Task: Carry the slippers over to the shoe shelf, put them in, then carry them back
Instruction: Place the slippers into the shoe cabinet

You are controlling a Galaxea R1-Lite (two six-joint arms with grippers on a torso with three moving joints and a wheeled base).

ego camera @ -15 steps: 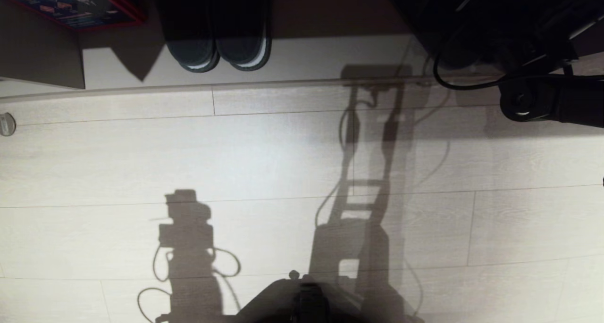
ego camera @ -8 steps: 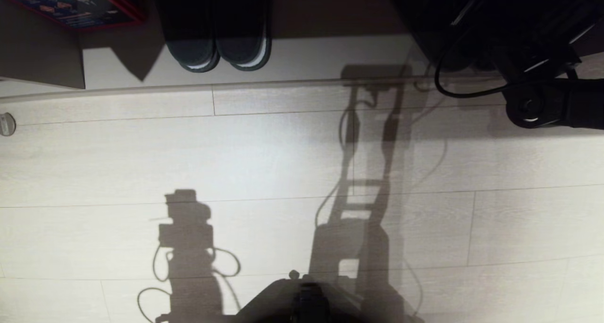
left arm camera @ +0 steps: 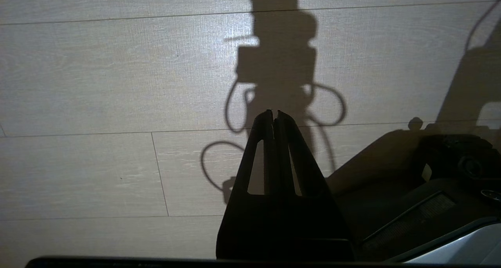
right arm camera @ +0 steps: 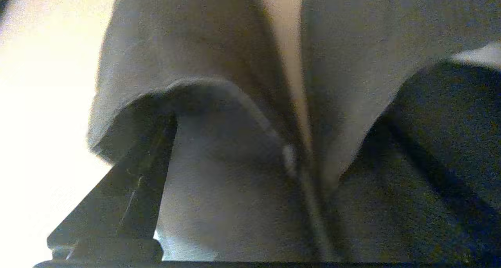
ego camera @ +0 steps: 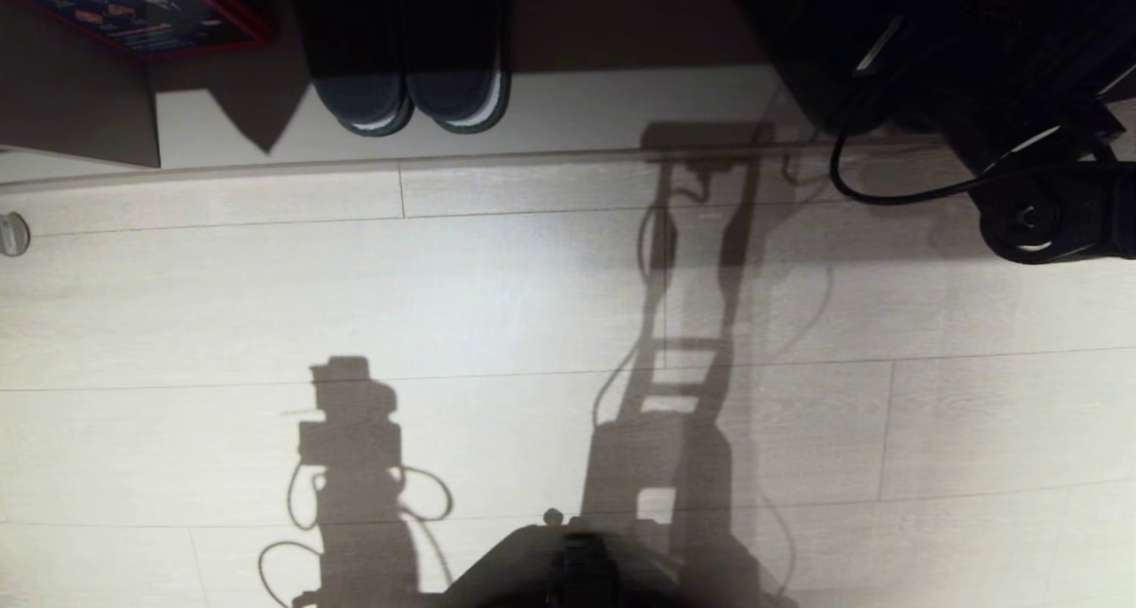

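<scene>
The pale plank floor (ego camera: 444, 280) runs up to the shoe shelf (ego camera: 577, 111), and the right arm (ego camera: 1047, 222) reaches into the shadow at the shelf's right end. By my reckoning the carry is done and the putting-in is at its very end, or the fetch-back is just starting. The whole return trip is left to do.

The slippers (right arm camera: 176, 45) are hidden behind the arm from above. Up close they lie side by side, soft and grey, their wide toe bands arched and a narrow gap between them. A black pair (ego camera: 408, 67) sits nearer the shelf's left end, well apart.

The right gripper (right arm camera: 250, 123) is right at the bands, but I cannot tell whether it grips them or has let go. The left gripper (left arm camera: 274, 113) hangs closed and empty over bare floor.
</scene>
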